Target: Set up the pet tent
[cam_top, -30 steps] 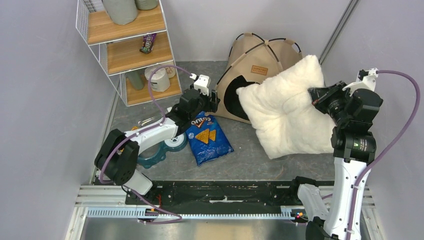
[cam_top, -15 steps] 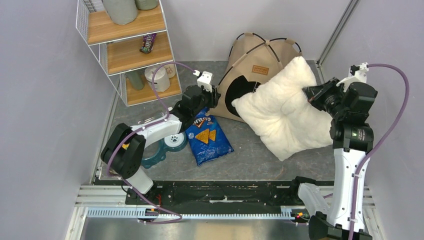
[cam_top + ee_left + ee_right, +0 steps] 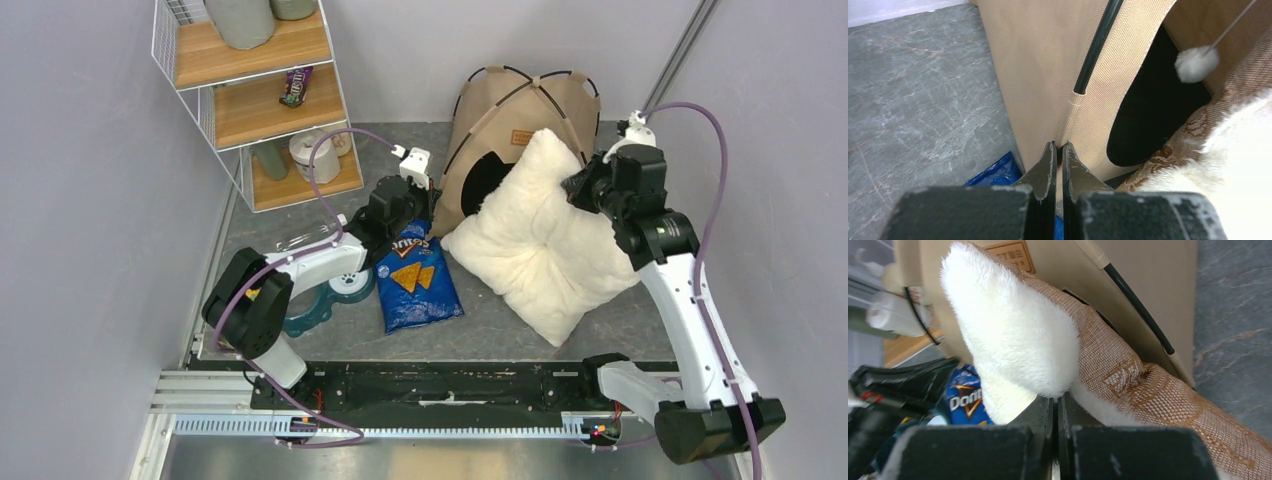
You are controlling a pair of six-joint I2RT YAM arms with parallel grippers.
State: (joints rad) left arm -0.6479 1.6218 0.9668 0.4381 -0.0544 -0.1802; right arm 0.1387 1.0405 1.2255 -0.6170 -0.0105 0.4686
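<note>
The pet tent [image 3: 520, 100] stands at the back, tan with black poles and a round dark opening [image 3: 487, 180]. My left gripper [image 3: 432, 195] is at its lower left edge. In the left wrist view its jaws [image 3: 1058, 148] are shut on the tent's tan seam just below a black pole [image 3: 1096, 47]; a white pom-pom [image 3: 1196, 64] hangs in the opening. The fluffy white cushion [image 3: 530, 250] leans against the tent's front and covers part of the opening. My right gripper [image 3: 578, 185] is shut on the cushion's upper edge [image 3: 1018, 335], its brown woven underside [image 3: 1128, 370] towards the tent [image 3: 1148, 270].
A blue Doritos bag [image 3: 412, 280] lies under my left arm, beside a teal ring-shaped object [image 3: 318, 303]. A wire shelf [image 3: 255, 90] with wooden boards stands at the back left. Grey walls close in on both sides, and a metal rail [image 3: 450, 430] runs along the near edge.
My right arm has swung the cushion left and down against the tent's opening. My left gripper has moved to the tent's left edge and shut on its seam.
</note>
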